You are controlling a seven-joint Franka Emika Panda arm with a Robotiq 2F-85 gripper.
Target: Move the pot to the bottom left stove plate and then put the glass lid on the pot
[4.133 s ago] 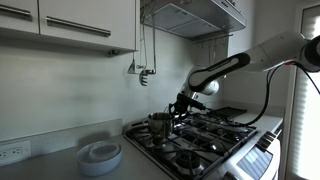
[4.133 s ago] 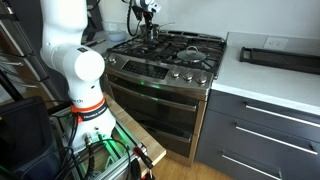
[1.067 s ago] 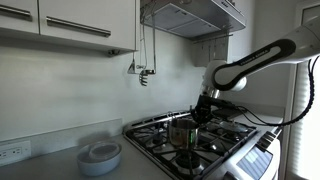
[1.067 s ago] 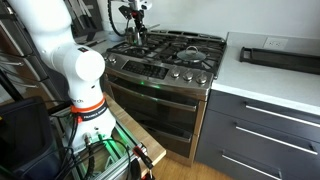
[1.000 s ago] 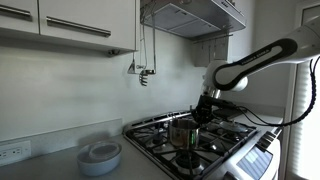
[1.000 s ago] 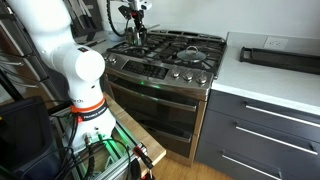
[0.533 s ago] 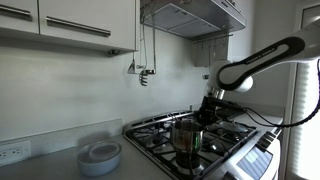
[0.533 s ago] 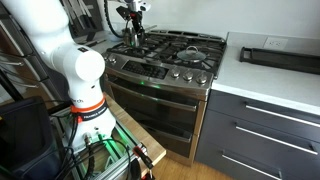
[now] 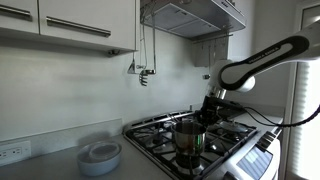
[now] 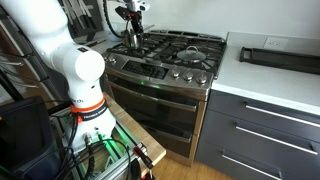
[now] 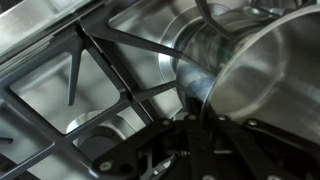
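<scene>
Your tool (image 9: 203, 122) was opening on the pot (image 9: 188, 140) rim, pot upright over a front black grate (image 11: 120, 41)

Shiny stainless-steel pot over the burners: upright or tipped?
Upright. In an exterior view the shiny cylindrical stainless-steel pot has vertical sides, mouth facing up.

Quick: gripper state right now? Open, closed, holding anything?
Gripper: slightly open and opening, letting go of the pot's rim.
</scene>
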